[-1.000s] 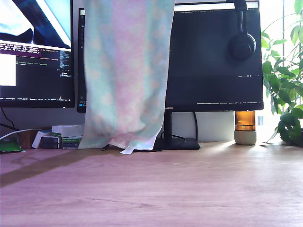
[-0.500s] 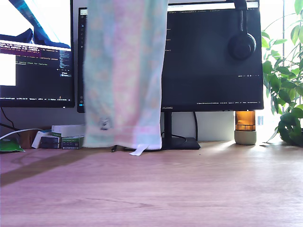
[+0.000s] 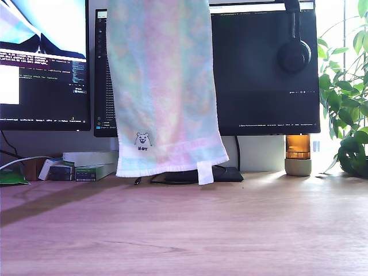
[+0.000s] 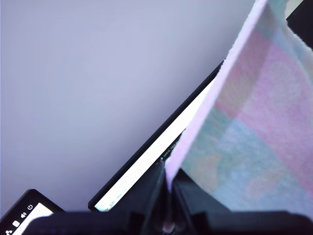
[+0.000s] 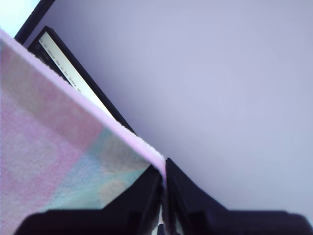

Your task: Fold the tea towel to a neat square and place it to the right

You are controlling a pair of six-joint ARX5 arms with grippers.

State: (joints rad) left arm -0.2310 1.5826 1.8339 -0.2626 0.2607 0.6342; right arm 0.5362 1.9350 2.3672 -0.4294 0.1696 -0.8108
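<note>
The tea towel (image 3: 164, 86) hangs long-axis down, clear of the desk (image 3: 230, 230), from the first gripper (image 4: 166, 188) and second gripper (image 5: 164, 188), each pinching a top corner.

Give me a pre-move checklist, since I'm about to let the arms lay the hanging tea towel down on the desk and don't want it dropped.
1. My first gripper pinches the tea towel at an edge: ok.
2. My second gripper pinches another edge: ok.
3. Towel hangs flat, unfolded, bear logo facing the exterior camera: ok.
4. Bottom hem off the desk: cannot tell, it hangs near the surface.
5. Loose white tag dangles below the hem and could tuck under: not ok.
6. Bare desk in front of the towel for laying down: ok.
</note>
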